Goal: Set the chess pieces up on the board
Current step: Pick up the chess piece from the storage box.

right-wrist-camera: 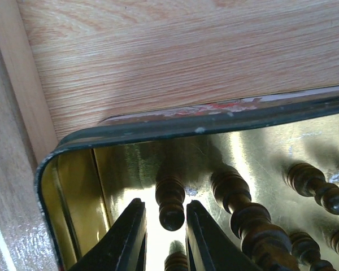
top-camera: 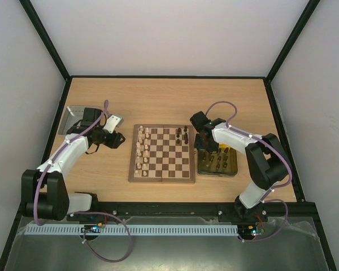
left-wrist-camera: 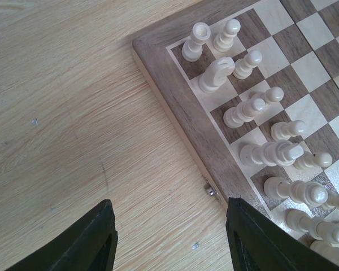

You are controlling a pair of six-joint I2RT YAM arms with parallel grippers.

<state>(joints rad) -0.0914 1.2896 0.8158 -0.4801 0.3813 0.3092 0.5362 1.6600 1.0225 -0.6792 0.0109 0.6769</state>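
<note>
The board (top-camera: 133, 164) lies at the table's centre. Several cream pieces (top-camera: 141, 148) stand in its two left columns, and a few dark pieces (top-camera: 182, 135) stand at its far right. In the left wrist view the cream pieces (left-wrist-camera: 254, 107) stand on the board's corner (left-wrist-camera: 181, 107). My left gripper (top-camera: 117, 139) is open and empty over bare table beside the board's left edge (left-wrist-camera: 168, 206). My right gripper (top-camera: 208, 148) reaches into the yellow tray (right-wrist-camera: 175, 127). Its jaws (right-wrist-camera: 165, 202) are narrowly apart, straddling a standing dark piece (right-wrist-camera: 171, 195), with a gap showing on the left side.
Several more dark pieces (right-wrist-camera: 246, 209) stand or lie in the yellow tray (top-camera: 233, 170), right of the board. A silver metal tray (top-camera: 73, 116) sits at the far left behind my left arm. A small metal clasp (left-wrist-camera: 211, 191) sticks out from the board's edge.
</note>
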